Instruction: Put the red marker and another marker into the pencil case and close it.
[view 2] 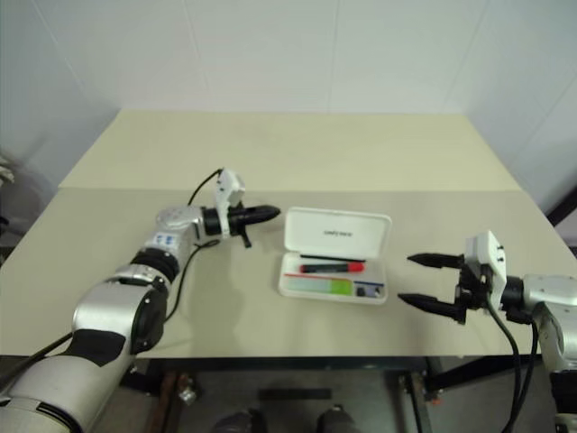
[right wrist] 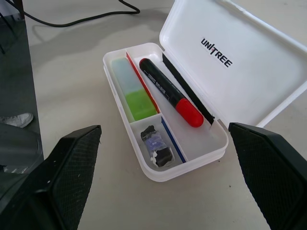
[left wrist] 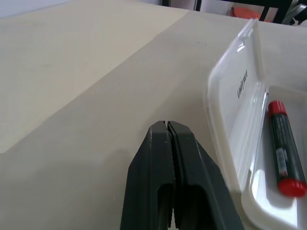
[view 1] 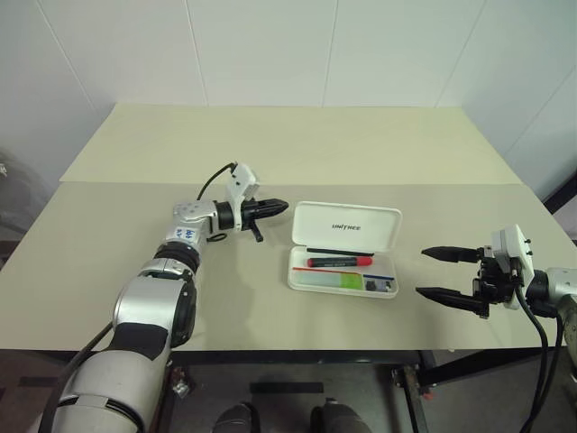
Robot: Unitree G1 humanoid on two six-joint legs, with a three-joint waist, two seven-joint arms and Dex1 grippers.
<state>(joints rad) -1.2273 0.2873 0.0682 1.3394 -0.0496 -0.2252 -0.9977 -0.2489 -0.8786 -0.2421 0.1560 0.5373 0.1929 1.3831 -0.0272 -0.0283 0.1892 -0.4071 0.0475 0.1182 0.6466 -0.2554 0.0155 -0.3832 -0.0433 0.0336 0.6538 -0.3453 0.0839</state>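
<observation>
The white pencil case point(view 1: 347, 225) lies open in the middle of the table, its lid point(right wrist: 240, 72) tilted up at the back. The red marker point(view 1: 340, 262) lies in the tray's rear compartment. In front of it, in the front compartment, lies the mint-green marker with a lime cap point(right wrist: 130, 88). My left gripper point(view 1: 281, 208) is shut and empty. It points level at the lid's left edge point(left wrist: 235, 96), a short way off it. My right gripper point(view 1: 422, 271) stands open to the right of the case, nothing between its fingers.
A small dark object point(right wrist: 156, 143) sits in the tray's right-hand corner compartment. A black cable point(view 1: 209, 180) loops over the table by my left wrist. A seam point(view 1: 117, 183) crosses the table behind the case. The front edge point(view 1: 361, 349) runs close below it.
</observation>
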